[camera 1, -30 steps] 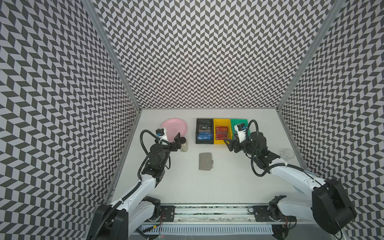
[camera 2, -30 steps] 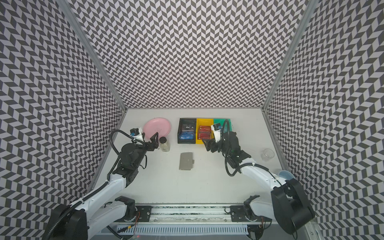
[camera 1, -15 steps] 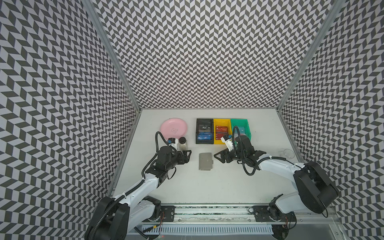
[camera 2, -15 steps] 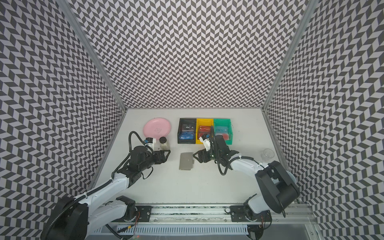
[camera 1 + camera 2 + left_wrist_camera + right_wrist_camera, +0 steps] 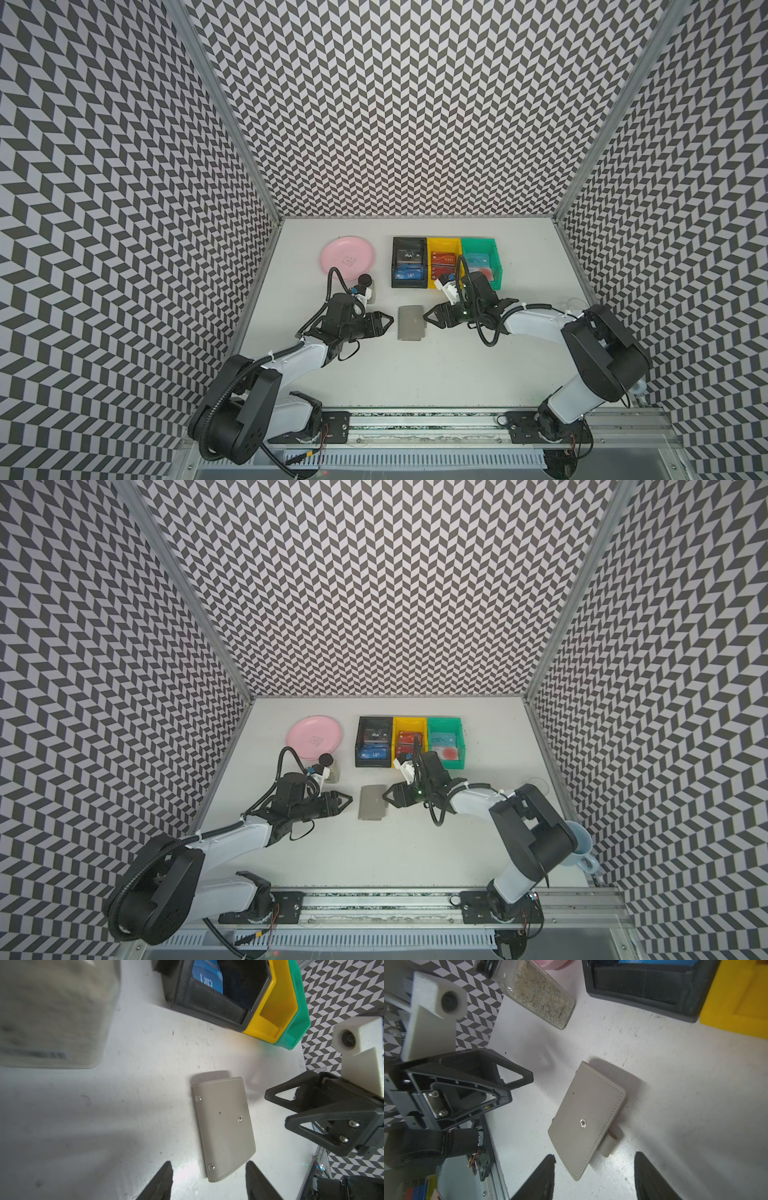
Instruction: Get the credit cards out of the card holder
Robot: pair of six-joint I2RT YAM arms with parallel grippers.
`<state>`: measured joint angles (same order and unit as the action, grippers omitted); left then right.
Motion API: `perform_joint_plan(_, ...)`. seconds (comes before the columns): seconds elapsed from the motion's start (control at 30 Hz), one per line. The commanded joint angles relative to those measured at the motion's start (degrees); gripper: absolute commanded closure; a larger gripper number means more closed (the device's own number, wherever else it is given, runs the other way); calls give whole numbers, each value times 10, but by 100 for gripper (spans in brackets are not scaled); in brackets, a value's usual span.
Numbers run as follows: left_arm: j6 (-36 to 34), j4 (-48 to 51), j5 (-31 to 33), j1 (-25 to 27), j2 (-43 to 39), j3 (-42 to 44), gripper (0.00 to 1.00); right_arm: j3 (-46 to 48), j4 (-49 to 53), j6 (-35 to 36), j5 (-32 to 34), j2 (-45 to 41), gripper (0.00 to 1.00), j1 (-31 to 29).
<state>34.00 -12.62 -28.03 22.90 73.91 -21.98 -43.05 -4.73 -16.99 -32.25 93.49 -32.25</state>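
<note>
card holder point(image 5: 410, 323) shut, flat on table point(image 5: 415, 374) between grippers, long axis front-to-back. left gripper point(image 5: 390, 321) just beside spine edge; right gripper point(image 5: 426, 323) at tab edge, looks nearer. both jaws parted, empty, facing it.

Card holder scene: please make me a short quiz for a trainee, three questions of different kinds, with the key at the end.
1. True or false: the card holder lies closed and flat on the table, held by no gripper.
2. Which bin holds the blue VIP card? A) black bin B) yellow bin C) green bin
3. Fill in: the jaws of the left gripper and of the right gripper stand ___, on opposite sides of the holder.
Key: 1 true; 2 A; 3 open.
</note>
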Motion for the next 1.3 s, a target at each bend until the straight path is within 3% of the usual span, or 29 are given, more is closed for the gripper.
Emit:
perform_joint_plan(0.0,13,-42,-24,9,14,-4,45,-13,-36,-10,-15,16,41,-6)
perform_joint_plan(0.3,17,-66,-32,9,64,-11,49,-35,-50,-19,-44,48,45,-8)
perform_joint_plan(0.57,33,-111,-64,11,111,-12,63,-45,-50,-22,-52,68,51,-9)
perform_joint_plan(1.27,51,-157,-63,45,183,-30,66,-53,-69,-27,-85,99,53,-9)
